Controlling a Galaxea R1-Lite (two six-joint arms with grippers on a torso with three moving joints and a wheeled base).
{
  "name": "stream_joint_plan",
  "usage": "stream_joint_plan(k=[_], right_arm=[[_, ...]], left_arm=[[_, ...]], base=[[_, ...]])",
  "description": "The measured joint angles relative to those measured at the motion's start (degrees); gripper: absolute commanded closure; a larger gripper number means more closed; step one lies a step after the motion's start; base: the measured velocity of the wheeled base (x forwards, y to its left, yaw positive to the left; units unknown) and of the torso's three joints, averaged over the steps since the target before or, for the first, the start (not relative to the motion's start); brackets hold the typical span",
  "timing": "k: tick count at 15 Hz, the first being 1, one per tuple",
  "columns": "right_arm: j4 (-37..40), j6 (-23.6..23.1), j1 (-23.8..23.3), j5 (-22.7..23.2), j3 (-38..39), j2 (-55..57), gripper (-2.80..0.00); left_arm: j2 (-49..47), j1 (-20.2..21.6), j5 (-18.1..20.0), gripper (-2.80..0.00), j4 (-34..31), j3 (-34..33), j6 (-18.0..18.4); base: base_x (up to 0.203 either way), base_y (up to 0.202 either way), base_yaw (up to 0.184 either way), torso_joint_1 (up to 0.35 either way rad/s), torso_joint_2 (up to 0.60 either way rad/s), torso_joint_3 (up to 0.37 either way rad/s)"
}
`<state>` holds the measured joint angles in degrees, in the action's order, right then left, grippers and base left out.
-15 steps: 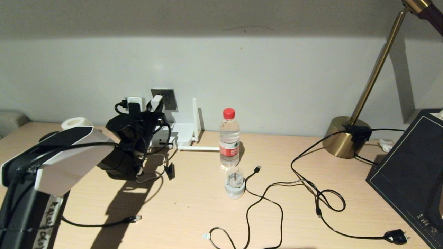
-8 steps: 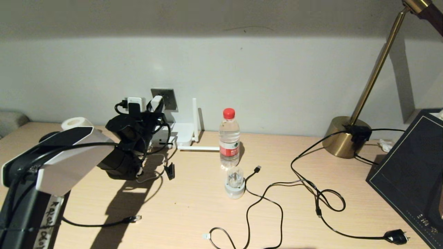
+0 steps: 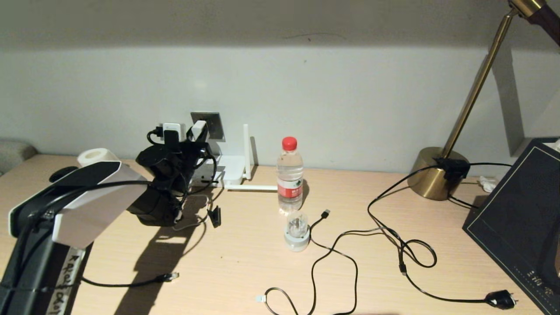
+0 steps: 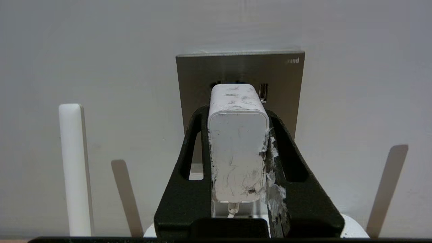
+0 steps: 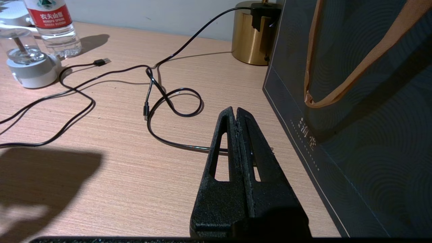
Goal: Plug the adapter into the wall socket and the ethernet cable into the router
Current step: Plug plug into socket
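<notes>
My left gripper (image 4: 238, 113) is shut on the white adapter (image 4: 238, 141), its black fingers (image 4: 189, 158) clamping both sides. The adapter's front end is held up against the grey wall socket (image 4: 280, 77); I cannot tell if its pins are in. In the head view the adapter (image 3: 197, 130) sits at the socket (image 3: 212, 123), above the white router (image 3: 231, 168). One antenna (image 3: 246, 148) stands upright and another lies flat. The ethernet cable (image 3: 131, 284) lies at the front left, with its clear plug tip (image 3: 174, 276) free. My right gripper (image 5: 235, 113) is shut and empty, low over the table's right side.
A water bottle (image 3: 289, 175) and a round white-and-clear gadget (image 3: 297, 232) stand mid-table. A small black clip (image 3: 215, 216) lies by the left arm. Black USB cables (image 3: 326, 213), a mains plug (image 3: 501, 299), a brass lamp base (image 3: 435, 177) and a dark bag (image 3: 520, 218) fill the right.
My left arm has edged slightly forward and right, bringing the adapter a little closer to the wall socket. The right arm has not moved.
</notes>
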<state>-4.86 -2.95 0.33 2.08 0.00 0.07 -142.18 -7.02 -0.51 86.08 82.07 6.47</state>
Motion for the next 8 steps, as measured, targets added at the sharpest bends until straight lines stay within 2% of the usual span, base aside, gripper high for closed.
stream_joint_plan(k=[8], right_arm=[[0.0, 0.0, 0.0, -0.01, 0.0, 0.0, 0.0]], left_arm=[[-0.74, 0.13, 0.02, 0.0, -0.24, 0.79, -0.02]], base=[[0.0, 0.0, 0.0, 0.0, 0.0, 0.0]])
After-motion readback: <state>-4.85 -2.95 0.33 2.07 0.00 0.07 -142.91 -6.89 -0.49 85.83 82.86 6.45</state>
